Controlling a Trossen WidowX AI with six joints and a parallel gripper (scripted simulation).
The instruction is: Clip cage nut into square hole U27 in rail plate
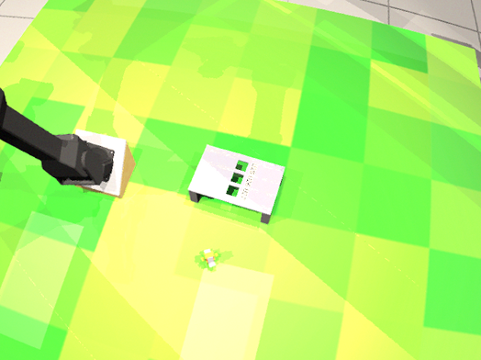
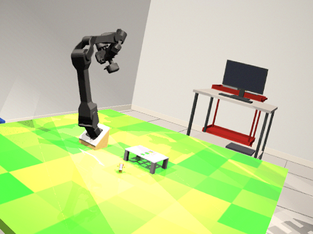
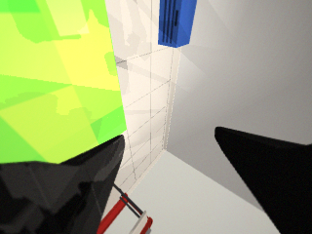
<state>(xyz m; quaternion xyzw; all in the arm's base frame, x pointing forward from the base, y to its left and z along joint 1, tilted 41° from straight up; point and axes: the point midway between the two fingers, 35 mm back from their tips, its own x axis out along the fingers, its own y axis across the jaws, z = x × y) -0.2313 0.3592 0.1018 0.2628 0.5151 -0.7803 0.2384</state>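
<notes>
Hanging high above the counter point(image 1: 395, 290) point(image 2: 198, 228) point(image 3: 49, 97), the gripper point(image 2: 106, 62) point(image 3: 169, 136) has its fingers spread wide with nothing between them, well apart from everything on the surface. The black arm point(image 1: 26, 138) point(image 2: 84, 85) rises from a slanted, white-topped block point(image 1: 127, 168) point(image 2: 102, 142), set in from the counter's far corner in the exterior view. The cage nut point(image 1: 209, 255) point(image 2: 120, 171) sits on the counter, its yellow-orange wings out to either side, near the rail plate point(image 1: 210, 169) point(image 2: 137, 149) but apart from it, on the side toward the counter's bottom edge in the top view. The plate stands level on short dark legs, well in from the counter's right edge, with three square holes point(image 1: 236, 178) in a row; their printed labels are too small to read, so I can't tell which is U27
</notes>
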